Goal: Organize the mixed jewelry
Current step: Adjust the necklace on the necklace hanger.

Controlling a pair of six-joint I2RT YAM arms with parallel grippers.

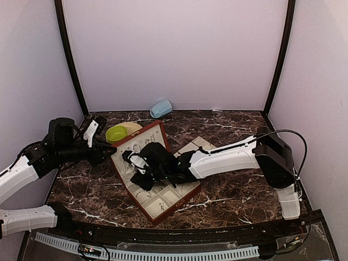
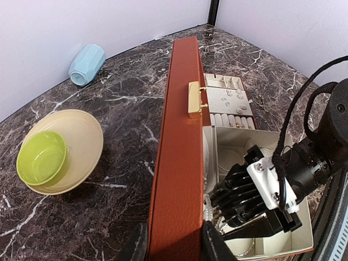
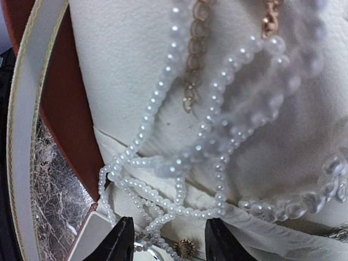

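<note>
Pearl strands (image 3: 177, 163), looping between right jaws

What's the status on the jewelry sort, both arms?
Left gripper clamped on upright case lid. Right gripper open, straddling pearl strands. Strands overlap; gold chain lies among them.

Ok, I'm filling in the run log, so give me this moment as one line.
left pincer: clamps case lid | right pincer: open, at pearl strands
</note>
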